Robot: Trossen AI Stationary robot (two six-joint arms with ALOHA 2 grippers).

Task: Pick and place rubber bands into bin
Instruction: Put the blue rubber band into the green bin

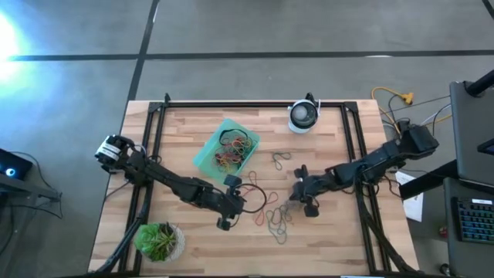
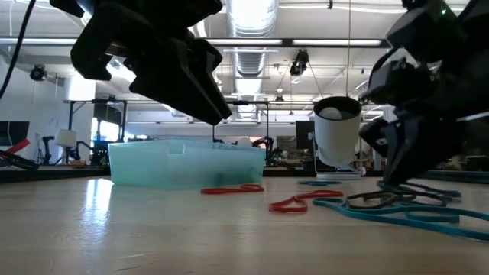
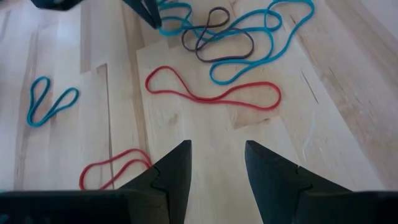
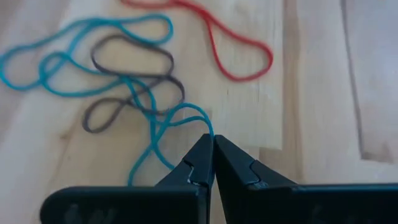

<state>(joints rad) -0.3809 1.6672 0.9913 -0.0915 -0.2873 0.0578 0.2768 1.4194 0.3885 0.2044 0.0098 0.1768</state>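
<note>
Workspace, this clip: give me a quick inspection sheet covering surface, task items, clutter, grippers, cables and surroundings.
Surface: wooden table with a black frame around it.
Job's things: teal bin at the table's far left of centre, already holding several bands. Loose rubber bands lie between the grippers: blue, grey and red loops, more near.
Clutter: potted plant at the near left corner; white-and-black round device at the far edge.
Grippers: left gripper open above the red bands, holding nothing. Right gripper shut, tips pinched on a blue band.
Cables: yellow cables off the far right corner.
Surroundings: grey floor; workshop room behind; no person seen.
</note>
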